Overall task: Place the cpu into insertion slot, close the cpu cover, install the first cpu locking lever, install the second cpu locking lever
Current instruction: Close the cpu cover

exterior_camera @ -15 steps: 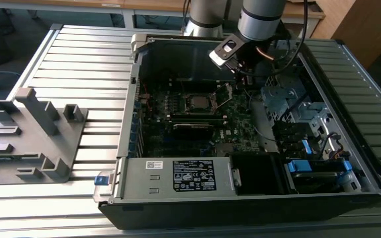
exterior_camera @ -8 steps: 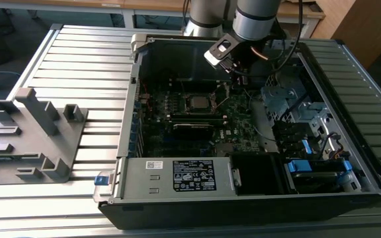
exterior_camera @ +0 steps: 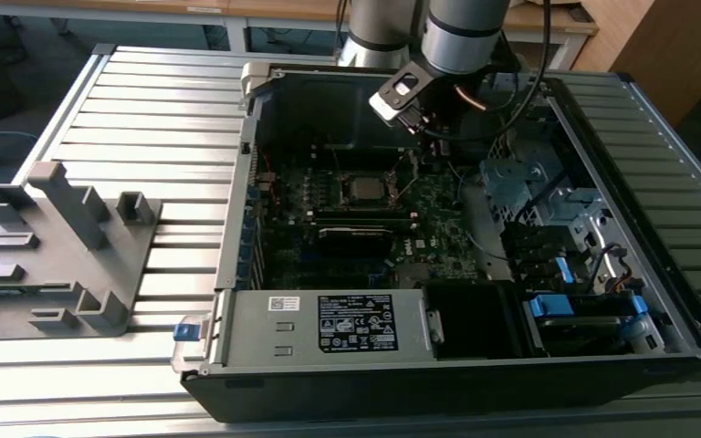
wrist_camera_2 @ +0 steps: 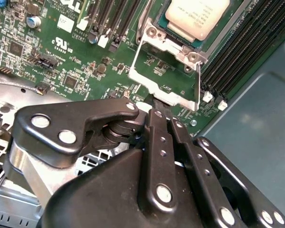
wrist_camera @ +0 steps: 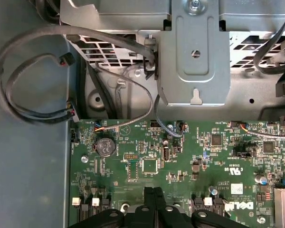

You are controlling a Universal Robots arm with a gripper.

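The cpu point(wrist_camera_2: 194, 16), a silver-grey square, lies in the insertion slot point(wrist_camera_2: 180, 42) on the green motherboard; in the exterior view it sits mid-board point(exterior_camera: 369, 189). The cpu cover point(wrist_camera_2: 143, 71), a thin silvery frame, stands swung open beside the slot, with the board showing through its window. My gripper point(wrist_camera_2: 155, 103) is shut, its black fingers point(wrist_camera_2: 153, 142) pressed together with their tips touching the cover's free edge. In the first wrist view the shut gripper point(wrist_camera: 155, 211) hangs over the board. In the exterior view the gripper point(exterior_camera: 423, 151) hovers just beyond the slot. The locking levers stand up by the slot.
The open computer case point(exterior_camera: 235, 182) lies on a slatted metal table point(exterior_camera: 143, 100). A grey power-supply box point(exterior_camera: 326, 324) sits at its near end, blue-tabbed drive bays point(exterior_camera: 570, 306) on the exterior view's right. Loose cables point(wrist_camera: 33, 85) and a metal bracket point(wrist_camera: 194, 61) lie close to the gripper. A grey fixture point(exterior_camera: 52, 246) stands outside.
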